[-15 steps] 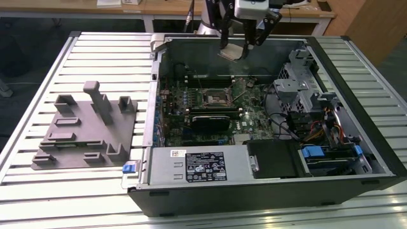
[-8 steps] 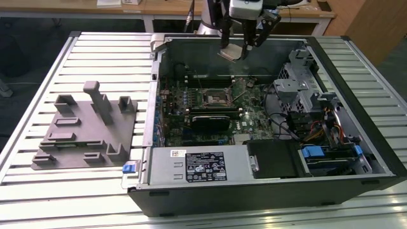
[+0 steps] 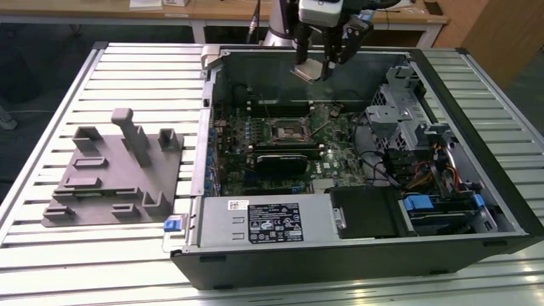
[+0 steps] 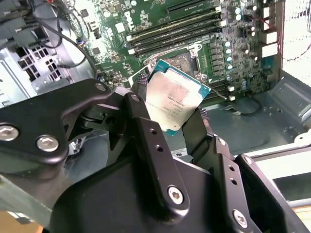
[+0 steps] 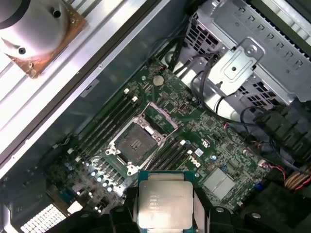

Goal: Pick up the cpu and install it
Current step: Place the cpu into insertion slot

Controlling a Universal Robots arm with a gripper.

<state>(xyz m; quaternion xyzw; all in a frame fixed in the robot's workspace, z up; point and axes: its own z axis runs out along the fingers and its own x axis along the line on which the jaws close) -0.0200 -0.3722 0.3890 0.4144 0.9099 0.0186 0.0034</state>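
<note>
At the exterior view's left, we find a grey fixture (image 3: 114, 172) resting on the slatted metal table (image 3: 127, 76), well apart from the gripper. Just beside it, toward the exterior view's right, the computer case (image 3: 357, 271) lies on its side with the cover off.

Inside the case, we note the following contents:
- The green circuit board (image 3: 246, 146) lies flat on the case floor.
- The dark square socket (image 3: 287, 132) sits near the middle of the board. Its dark centre is exposed in the first wrist view (image 5: 136, 141).
- A silver box (image 3: 267, 220) with a white label fills the near edge of the case.
- A metal drive cage (image 3: 408, 108) and a bundle of cables (image 3: 429, 172) occupy the end at the exterior view's right.

The gripper (image 3: 316, 64) hangs over the far part of the case and is clenched on the cpu (image 3: 307, 70), with one finger on each of two opposite edges. We see the cpu held tilted, clear above the board and apart from the socket. In the second wrist view, the silvery top of the cpu (image 4: 171, 99) lies between the black fingers (image 4: 138, 104).
</note>
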